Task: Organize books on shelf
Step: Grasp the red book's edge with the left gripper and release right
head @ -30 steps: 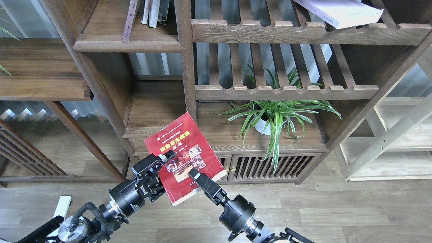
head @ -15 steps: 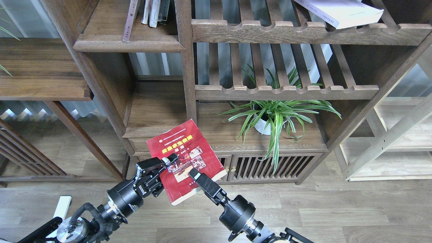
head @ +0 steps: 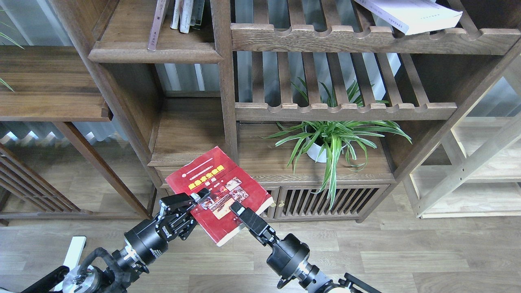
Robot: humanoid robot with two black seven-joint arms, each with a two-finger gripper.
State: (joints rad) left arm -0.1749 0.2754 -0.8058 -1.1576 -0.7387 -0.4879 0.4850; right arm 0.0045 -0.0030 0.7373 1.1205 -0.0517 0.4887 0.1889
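A: Where's the red book [head: 220, 191] sitting?

B: The left gripper is holding it in the air, cover up, tilted. The left gripper [head: 194, 200] is pinching its left edge; the right gripper [head: 240, 213] is letting go of its lower right edge, with the under finger hidden by the cover.

A: The shelf?

B: The shelf [head: 154, 51] is sitting well above the grippers, its standing books [head: 185, 14] getting cut off at the top.

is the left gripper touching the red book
Touching. In the head view the left gripper has its fingers closed over the left edge of the red book, one finger lying on the cover with no gap.
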